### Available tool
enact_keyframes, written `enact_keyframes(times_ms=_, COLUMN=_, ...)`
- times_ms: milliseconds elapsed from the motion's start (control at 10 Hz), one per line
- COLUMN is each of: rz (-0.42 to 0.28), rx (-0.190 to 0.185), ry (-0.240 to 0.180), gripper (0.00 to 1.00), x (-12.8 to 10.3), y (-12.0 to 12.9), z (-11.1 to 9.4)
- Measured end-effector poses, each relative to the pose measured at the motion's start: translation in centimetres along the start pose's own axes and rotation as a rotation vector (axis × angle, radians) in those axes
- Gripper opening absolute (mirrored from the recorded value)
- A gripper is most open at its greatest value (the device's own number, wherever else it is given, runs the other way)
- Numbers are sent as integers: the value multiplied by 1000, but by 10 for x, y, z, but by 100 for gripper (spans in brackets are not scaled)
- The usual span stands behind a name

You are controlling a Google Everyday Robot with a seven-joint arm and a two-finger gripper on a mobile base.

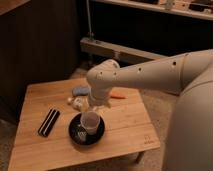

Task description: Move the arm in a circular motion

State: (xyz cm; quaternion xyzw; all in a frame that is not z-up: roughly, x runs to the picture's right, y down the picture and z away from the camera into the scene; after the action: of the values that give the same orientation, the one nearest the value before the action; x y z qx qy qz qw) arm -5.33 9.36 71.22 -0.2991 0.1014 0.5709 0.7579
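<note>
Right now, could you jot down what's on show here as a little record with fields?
arm: cream-white, reaching in from the right over the table
gripper: at the arm's end, just above the cup
table: low, wooden
dish: black, round, near the table's front
cup: white, standing on the dish
black bar: lying flat, left of the dish
blue item: behind the arm's end
orange item: small, further right
</note>
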Motion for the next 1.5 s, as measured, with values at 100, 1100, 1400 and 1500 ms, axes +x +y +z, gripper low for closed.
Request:
enact_keyframes(times_ms=100, rz=0, rx=0, ry=0, gripper=80, x=0, y=0, z=0)
enact_keyframes(times_ms=1100, rz=-36, rx=1, ry=-11, gripper=80, x=-12, y=0, z=-5)
enact_keyframes(times_ms=1400, rz=-117, rx=2, ry=-51, gripper=80, x=-73, y=-5, z=-20)
enact_keyframes(times_ms=1500, rz=-129, rx=5, ry=-64, gripper=80, x=-96, y=-16, z=-27)
